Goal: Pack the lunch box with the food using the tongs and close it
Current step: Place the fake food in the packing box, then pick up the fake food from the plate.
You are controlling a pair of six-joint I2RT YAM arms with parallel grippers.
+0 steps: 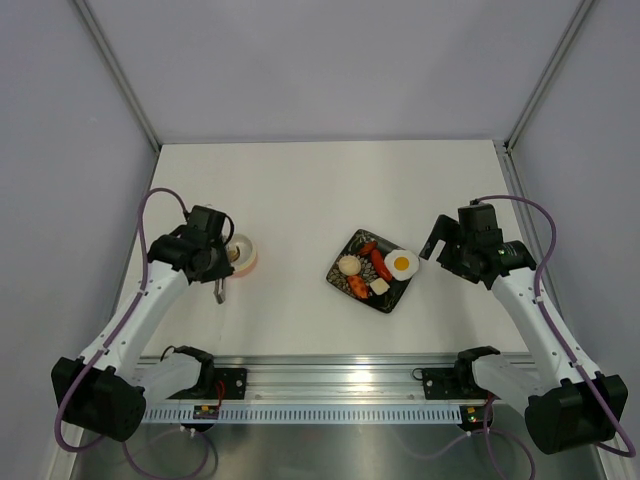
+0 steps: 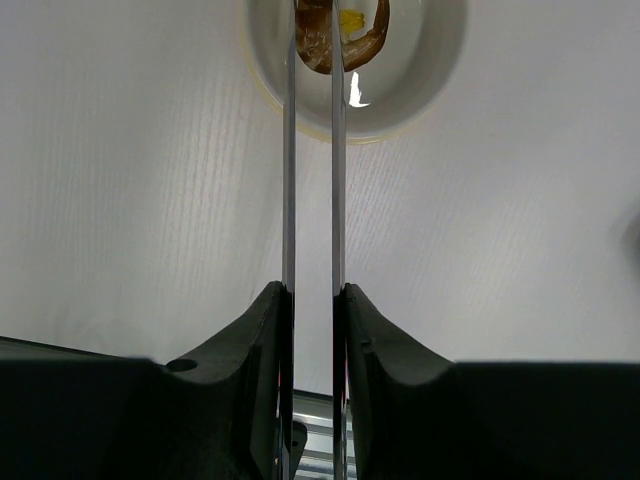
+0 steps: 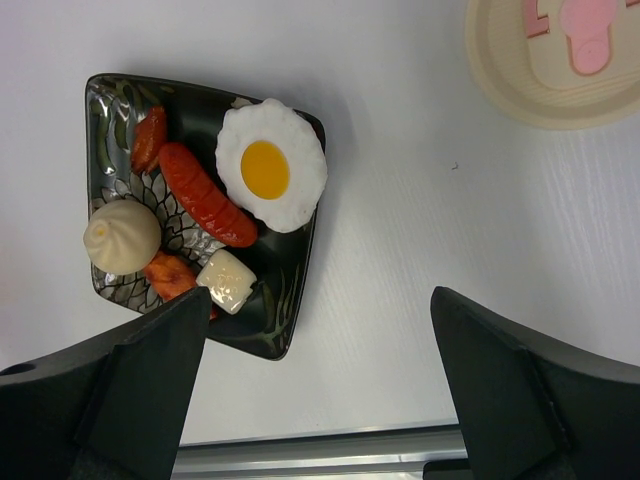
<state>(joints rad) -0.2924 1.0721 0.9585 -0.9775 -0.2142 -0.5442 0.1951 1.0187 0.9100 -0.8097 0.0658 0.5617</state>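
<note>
Taking in the whole white matte tabletop point(image 1: 300, 190), the top view alone shows both arms at once, with the black square patterned plate point(image 1: 393, 300) mid-table and the small round cream-white tub point(image 1: 247, 258) well to its left. The left wrist view looks closely into that tub. There the left gripper point(image 2: 312, 300) is clenched on the long slim silver tongs point(image 2: 288, 180), whose tips pinch a brown curled food piece point(image 2: 320, 45) beside a yellow scrap point(image 2: 350, 20).

Only the right wrist view shows the round cream lid point(image 3: 520, 90) with its pink mark, cut off by the frame's corner. It also shows the right gripper point(image 3: 320, 340) spread wide near the plate. On the plate lie a fried egg point(image 3: 270, 165), red sausage point(image 3: 205, 195), pale bun point(image 3: 122, 235), orange carrot point(image 3: 168, 272) and pale cube point(image 3: 228, 280).

Pale walls and grey metal posts enclose the table. Whether the brown piece touches the tub's floor is unclear.
</note>
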